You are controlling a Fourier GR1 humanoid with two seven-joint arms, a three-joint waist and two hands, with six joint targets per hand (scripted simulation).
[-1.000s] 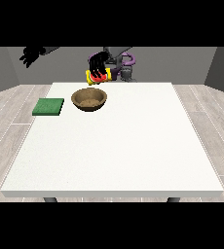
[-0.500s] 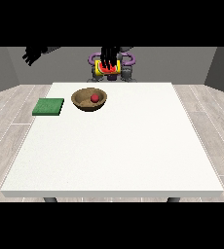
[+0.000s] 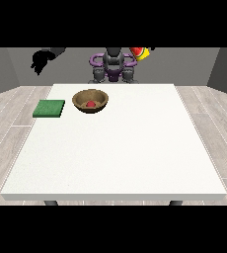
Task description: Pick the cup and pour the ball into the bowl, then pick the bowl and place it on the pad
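Note:
A brown wooden bowl [image 3: 91, 101] stands on the white table [image 3: 115, 148] at the far left-centre, and a red ball [image 3: 91, 104] lies inside it. To its left lies a flat green pad [image 3: 49, 108]. A yellow and red cup [image 3: 140, 52] hangs tilted in the air right of the robot's head, well above the table. The hand at the view's right [image 3: 149, 48] holds the cup and is mostly cut off by the view's upper edge. Far from the bowl, the hand at the view's left [image 3: 40, 61] is raised beyond the table's left corner, fingers relaxed.
The robot's grey and purple torso [image 3: 113, 66] stands behind the table's far edge. Grey plank floor surrounds the table. The bowl and the pad are the only things resting on the table.
The cup has swung from above the bowl up and to the view's right. The ball now lies in the bowl. The hand at the view's left has barely moved.

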